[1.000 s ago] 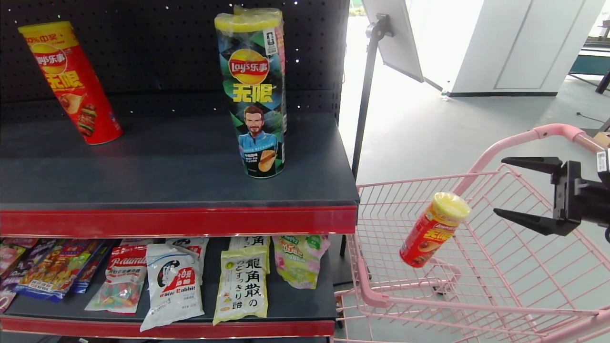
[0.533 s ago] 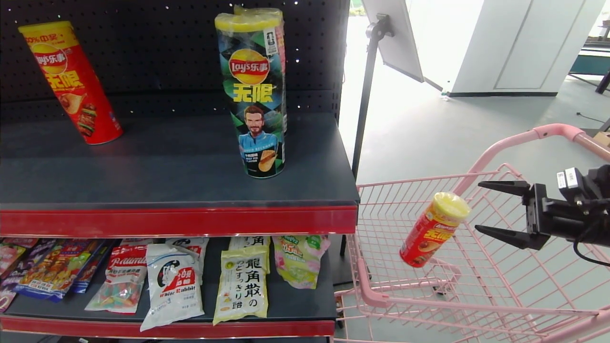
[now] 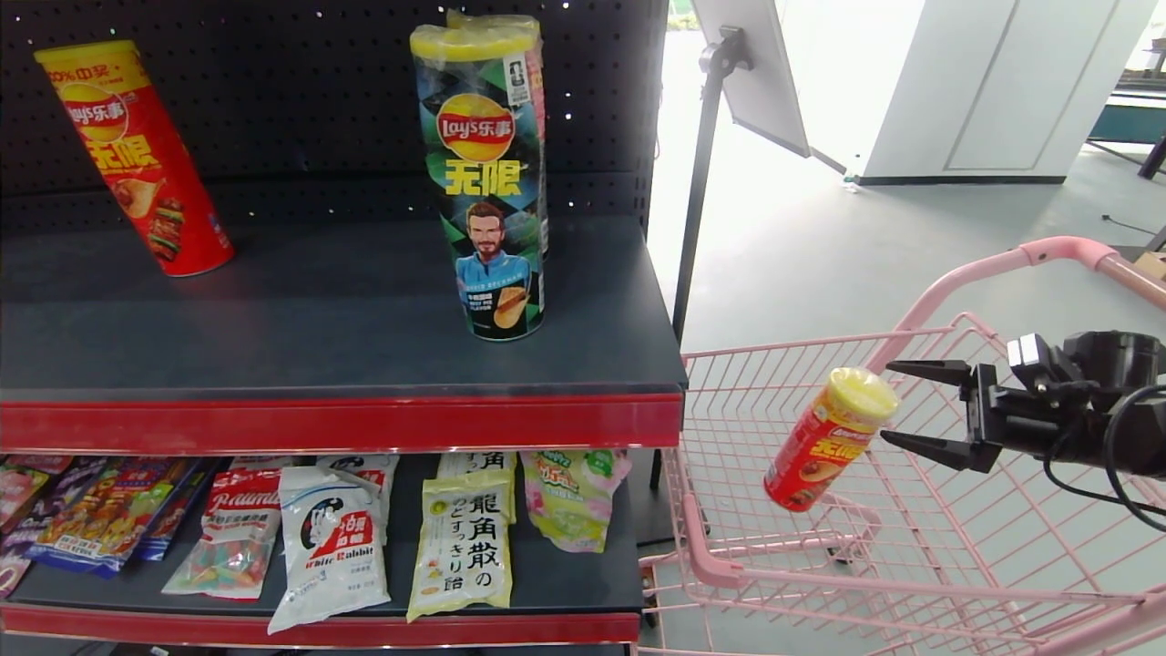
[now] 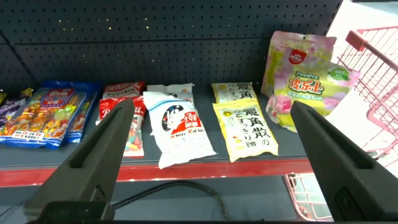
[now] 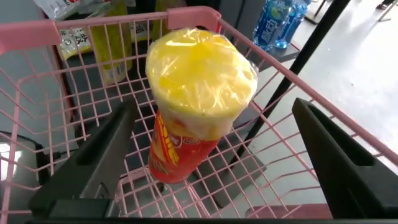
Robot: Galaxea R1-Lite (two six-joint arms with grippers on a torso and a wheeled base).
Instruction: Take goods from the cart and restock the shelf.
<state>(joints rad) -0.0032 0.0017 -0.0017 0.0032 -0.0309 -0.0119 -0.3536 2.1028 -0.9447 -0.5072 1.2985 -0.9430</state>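
Far left of the head frame, a red can (image 3: pixel 137 155) stands leaning on the shelf (image 3: pixel 346 364). A tall can (image 3: pixel 487 182) stands upright at top centre, and snack bags (image 3: pixel 337 538) lie on the lower level. The left gripper (image 4: pixel 211 104) has its fingers spread wide with nothing between them, and it faces those bags.

The one to fetch is the can (image 3: pixel 829 439) in the pink cart (image 3: pixel 1057 251), right of centre. It's tilted, yellow lid towards the upper right, and looks propped on the wire wall, though I can't tell exactly where it touches. The right gripper (image 3: pixel 885 403) sits just right of the lid, fingers released and apart, not touching it.

My guess on handling: it's a light cardboard tube, stiff along its length but easy to dent if squeezed hard, with breakable chips inside. The film over the lid looks slick, so I'd skip the cap and pinch the body just below it or around the middle, straight across. It's round, so an off-centre grip could let it swivel or slide down the wire.
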